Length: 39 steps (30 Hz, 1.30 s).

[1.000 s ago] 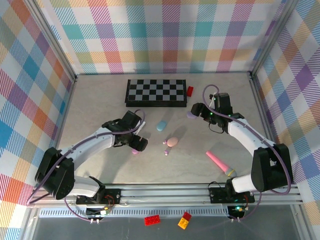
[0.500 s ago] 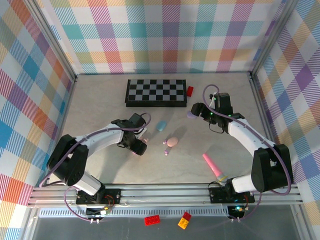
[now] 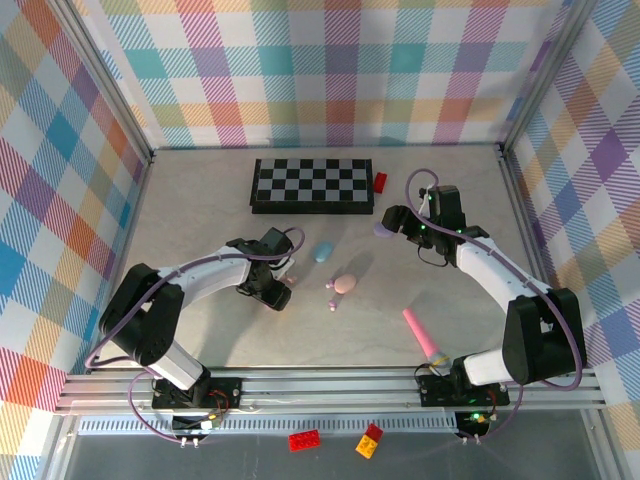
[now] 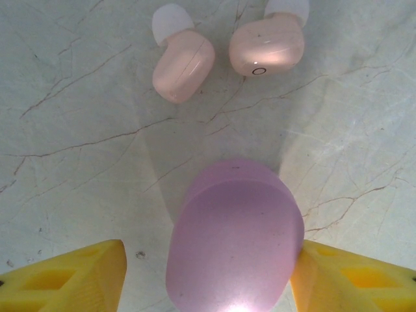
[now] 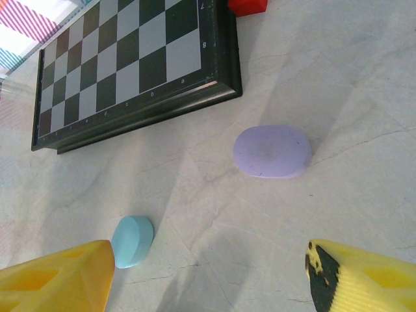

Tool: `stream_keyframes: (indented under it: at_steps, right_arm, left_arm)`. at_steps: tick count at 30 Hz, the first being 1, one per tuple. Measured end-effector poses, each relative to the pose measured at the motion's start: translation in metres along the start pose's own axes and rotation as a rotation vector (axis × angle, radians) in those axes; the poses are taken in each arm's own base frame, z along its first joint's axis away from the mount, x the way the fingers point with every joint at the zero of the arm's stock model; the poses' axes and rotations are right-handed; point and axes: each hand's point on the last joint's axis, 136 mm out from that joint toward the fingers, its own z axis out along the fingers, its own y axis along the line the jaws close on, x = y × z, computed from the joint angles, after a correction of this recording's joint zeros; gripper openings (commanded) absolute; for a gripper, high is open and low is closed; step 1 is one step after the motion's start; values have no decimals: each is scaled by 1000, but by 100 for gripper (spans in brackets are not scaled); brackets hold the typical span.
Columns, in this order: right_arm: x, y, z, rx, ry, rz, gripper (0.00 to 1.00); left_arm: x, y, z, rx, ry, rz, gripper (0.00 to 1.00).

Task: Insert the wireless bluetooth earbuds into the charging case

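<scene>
The left fingers [image 4: 71, 276] stand apart around a pink case [image 4: 234, 240]. A gap shows on one side, so it is not clamped. Two pale pink earbuds [image 4: 183, 57] lie side by side on the counter [image 3: 190, 220], left of its middle. They sit just beyond the case, straight ahead of the fingertips, white tips pointing away. The case's long axis runs toward them. The right fingers [image 5: 62, 279] hang wide apart, nothing between them, near a lilac case [image 5: 272, 151] toward the far edge. The left arm is nearer.

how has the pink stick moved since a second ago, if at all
Yes. The pink stick slid left, its yellow end closer to the front rail.
</scene>
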Motion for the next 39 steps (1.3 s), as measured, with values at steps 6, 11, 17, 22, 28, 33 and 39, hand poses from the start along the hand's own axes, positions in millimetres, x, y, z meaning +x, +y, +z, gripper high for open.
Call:
stream_keyframes:
  at_steps: [6,11,17,22,28,33,39]
  right_arm:
    - [0,0,0,-2,1,0,76]
    - [0,0,0,-3,2,0,76]
    - [-1,4,-3,-15,-3,-3,76]
    - [-5,14,-18,-44,-26,-14,76]
    - [12,31,-31,-130,55,-11,75]
    - [34,56,-41,-258,191,-8,73]
    - [67,90,-56,-391,345,-27,72]
  left_arm:
    - [2,0,5,0,22,2,56]
    - [1,0,5,-1,19,7,47]
    - [-1,-1,3,5,11,18,39]
    - [-8,-2,-9,10,-38,18,40]
    - [-36,-13,-47,77,-230,78,38]
    - [-68,-34,-86,164,-470,205,38]
    - [-86,-71,-110,246,-663,415,37]
